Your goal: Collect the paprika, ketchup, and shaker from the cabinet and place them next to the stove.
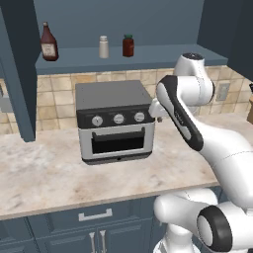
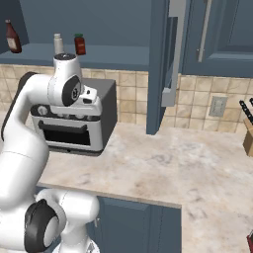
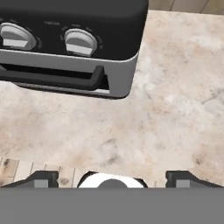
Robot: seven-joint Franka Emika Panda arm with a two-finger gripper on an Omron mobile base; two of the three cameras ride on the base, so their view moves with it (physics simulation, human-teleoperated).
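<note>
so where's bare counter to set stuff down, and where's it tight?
Free: the marble counter right of the toaster oven, out toward the knife block, and the strip in front of the oven. The open gripper hangs over that bare patch. Tight: the cabinet shelf around the ketchup, shaker and paprika.

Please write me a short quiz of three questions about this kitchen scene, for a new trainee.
1. True or false: the ketchup already stands on the counter.
2. Which stands between the ketchup and the paprika: A) shaker B) knife block?
3. The tool hangs open over the ____.

Key: 1 false, it is on the cabinet shelf; 2 A; 3 counter, beside the toaster oven.
</note>
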